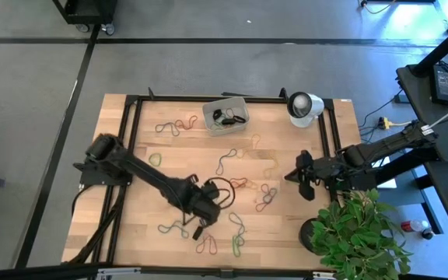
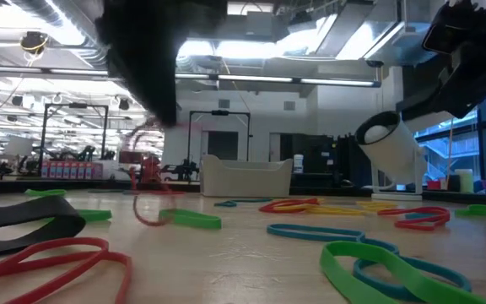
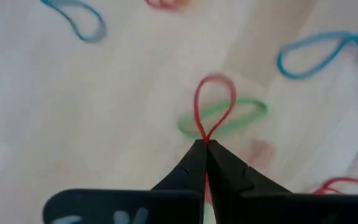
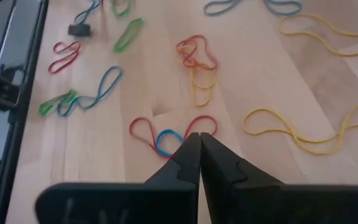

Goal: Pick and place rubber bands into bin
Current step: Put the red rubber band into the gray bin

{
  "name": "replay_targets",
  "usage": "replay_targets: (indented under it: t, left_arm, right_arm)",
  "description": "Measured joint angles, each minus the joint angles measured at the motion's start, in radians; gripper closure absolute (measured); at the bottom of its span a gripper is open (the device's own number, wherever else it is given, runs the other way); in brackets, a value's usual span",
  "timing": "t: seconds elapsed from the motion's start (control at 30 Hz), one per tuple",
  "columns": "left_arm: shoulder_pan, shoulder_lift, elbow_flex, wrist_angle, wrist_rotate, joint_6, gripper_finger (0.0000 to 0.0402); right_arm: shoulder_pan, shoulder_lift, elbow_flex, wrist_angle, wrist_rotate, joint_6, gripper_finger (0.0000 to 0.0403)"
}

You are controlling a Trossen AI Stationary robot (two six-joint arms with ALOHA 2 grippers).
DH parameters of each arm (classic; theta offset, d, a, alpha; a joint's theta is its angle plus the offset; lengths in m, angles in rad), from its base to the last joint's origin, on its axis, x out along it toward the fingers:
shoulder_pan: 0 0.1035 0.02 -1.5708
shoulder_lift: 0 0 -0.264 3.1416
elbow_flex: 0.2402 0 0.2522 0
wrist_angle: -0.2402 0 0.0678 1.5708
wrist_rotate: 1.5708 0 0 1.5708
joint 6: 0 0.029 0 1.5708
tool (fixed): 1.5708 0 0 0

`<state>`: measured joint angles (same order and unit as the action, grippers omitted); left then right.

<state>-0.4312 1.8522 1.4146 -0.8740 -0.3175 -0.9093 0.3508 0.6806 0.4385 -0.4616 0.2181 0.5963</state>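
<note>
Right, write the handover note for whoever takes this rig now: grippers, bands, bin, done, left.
Left gripper: shut on a red rubber band, pinched at the fingertips, above the table's near middle.
Right gripper: shut, holding nothing, waiting at the table's right side.
Bin: far edge, centre; a few dark bands already inside.
Left to do: carry the red band to the bin, then clear the many loose rubber bands scattered across the table.
</note>
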Motion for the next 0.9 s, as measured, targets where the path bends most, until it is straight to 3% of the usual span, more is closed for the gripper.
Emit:
replay_targets:
  t: [0.2,0.37,0.67,0.9]
  left_arm:
    - [0.064,-0.163,0.003,0.007,-0.144,0.133,0.0399]
    - [0.186,-0.251,0.003,0.015,-0.139,0.329,0.0399]
    - [0.523,-0.242,0.002,0.173,0.03,0.848,0.0399]
    - [0.781,-0.181,0.003,0.364,0.245,1.125,0.0399]
  right_arm:
    - [0.0,0.026,0.0,0.044,0.075,0.001,0.0387]
    - [-0.002,0.06,0.0,0.125,0.103,-0.003,0.0387]
    - [-0.052,0.205,0.0,0.332,0.162,-0.082,0.0354]
    - [-0.125,0.375,0.001,0.393,0.203,0.042,0.0285]
